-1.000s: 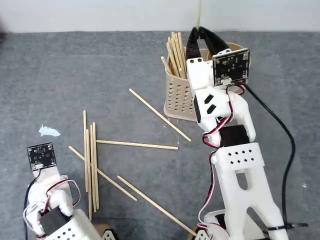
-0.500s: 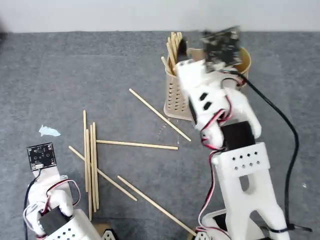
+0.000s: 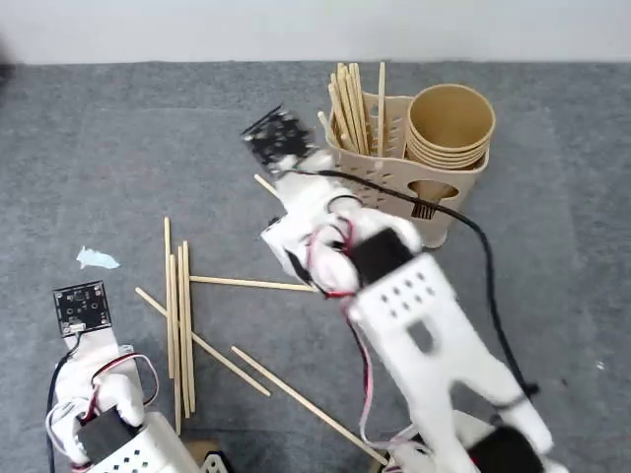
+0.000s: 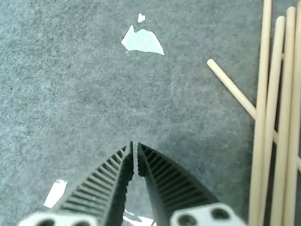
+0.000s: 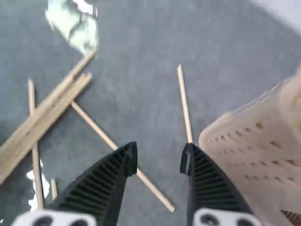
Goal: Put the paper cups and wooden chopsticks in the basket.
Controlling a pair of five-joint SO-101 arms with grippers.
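The beige basket (image 3: 380, 177) stands at the table's back, just right of centre, and holds stacked paper cups (image 3: 451, 118) and several upright wooden chopsticks (image 3: 350, 103). More chopsticks lie loose on the grey mat: a bundle (image 3: 182, 315) at the left, one lying across (image 3: 258, 284), and a long slanted one (image 3: 306, 402). My right gripper (image 5: 157, 157) is open and empty, well above the mat, with a chopstick (image 5: 184, 101) and the basket wall (image 5: 254, 136) ahead. My left gripper (image 4: 134, 150) is shut on nothing, beside the bundle of chopsticks (image 4: 277, 117).
A pale paper scrap (image 3: 97, 259) lies at the left, also seen as the scrap (image 4: 142, 41) ahead of the left gripper. The right arm's body (image 3: 414, 315) crosses the middle of the mat. A white wall edge (image 3: 197, 30) runs along the back.
The right arm swung from above the basket leftward and down toward the mat's middle. A chopstick that was at its fingertips now stands in the basket. The left arm kept still.
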